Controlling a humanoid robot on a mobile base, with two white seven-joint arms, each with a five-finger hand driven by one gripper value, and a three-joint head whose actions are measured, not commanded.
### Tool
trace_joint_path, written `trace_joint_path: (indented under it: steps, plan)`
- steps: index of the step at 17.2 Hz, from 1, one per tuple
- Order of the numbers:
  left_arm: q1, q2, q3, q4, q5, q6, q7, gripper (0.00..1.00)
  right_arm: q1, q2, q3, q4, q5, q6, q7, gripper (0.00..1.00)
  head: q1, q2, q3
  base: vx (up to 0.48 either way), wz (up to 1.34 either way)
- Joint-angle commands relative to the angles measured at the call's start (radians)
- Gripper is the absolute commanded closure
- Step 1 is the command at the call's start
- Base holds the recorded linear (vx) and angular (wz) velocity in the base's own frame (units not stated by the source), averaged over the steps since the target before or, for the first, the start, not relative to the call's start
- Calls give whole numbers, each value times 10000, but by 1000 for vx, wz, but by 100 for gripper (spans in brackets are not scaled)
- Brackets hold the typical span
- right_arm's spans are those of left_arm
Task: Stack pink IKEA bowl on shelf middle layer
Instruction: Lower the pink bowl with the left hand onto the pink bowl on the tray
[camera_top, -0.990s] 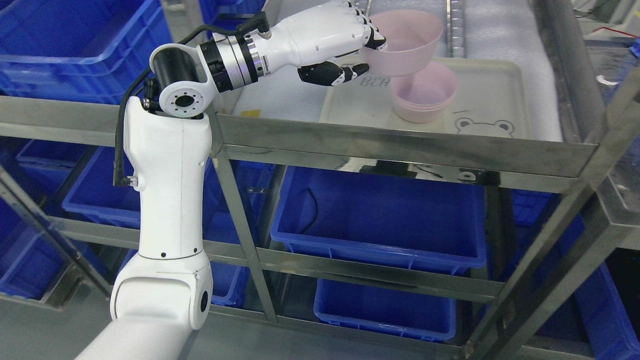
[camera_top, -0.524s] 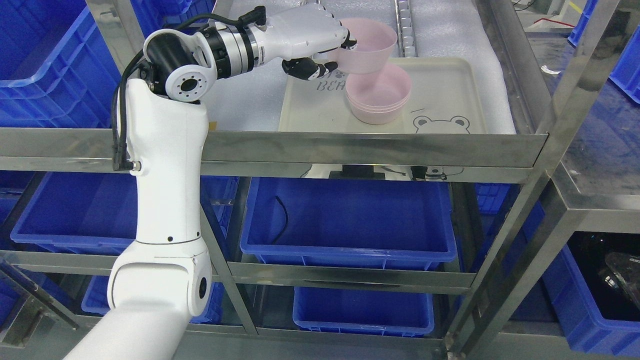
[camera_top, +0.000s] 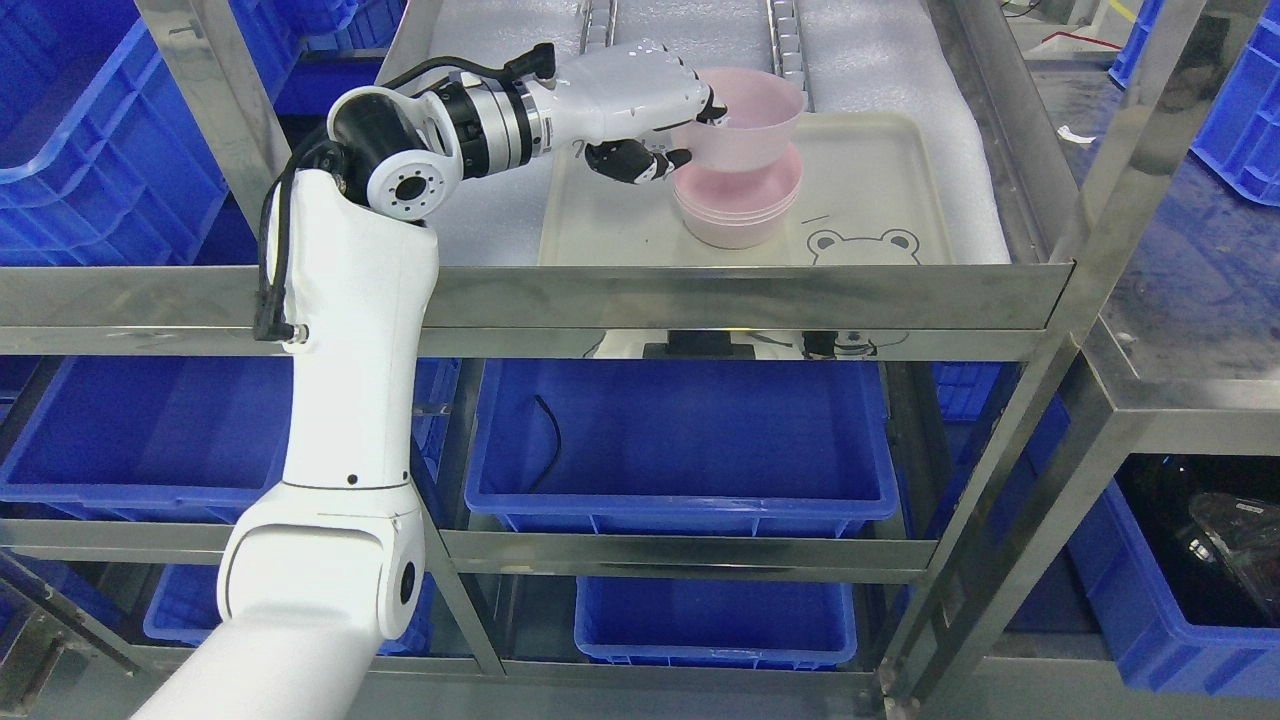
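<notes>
My left hand (camera_top: 675, 130) is shut on the near-left rim of a pink bowl (camera_top: 750, 125), with the thumb under the rim and the fingers over it. The bowl hangs slightly tilted, its base just above the mouth of a stack of pink bowls (camera_top: 735, 205). That stack stands on a cream tray (camera_top: 880, 180) with a bear drawing, on the shelf layer lined with white foam. The left arm rises from the lower left and bends over the steel shelf rail (camera_top: 700, 295).
Steel uprights (camera_top: 215, 130) frame the shelf on the left and at the right (camera_top: 1120, 200). Blue bins (camera_top: 680, 440) fill the layers below and both sides. White foam (camera_top: 880, 60) lines the shelf around the tray.
The camera view has shifted, so the whole shelf sits lower and more to the left. The held bowl has come down over the stack, and its base now hovers above the top bowl.
</notes>
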Motion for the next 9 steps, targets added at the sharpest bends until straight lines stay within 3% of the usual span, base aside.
trace_joint_path:
  steps: [1,9]
  plan:
    - [88,175,-1002,783,-235,0,81,89,47,-175,0,-175,0,-7,0,0,0,0,0,12,-44]
    - [27,175,-925,737,-1142,0,66,88,47,-175,0,-175,0,-7,0,0,0,-1,0,1,-20]
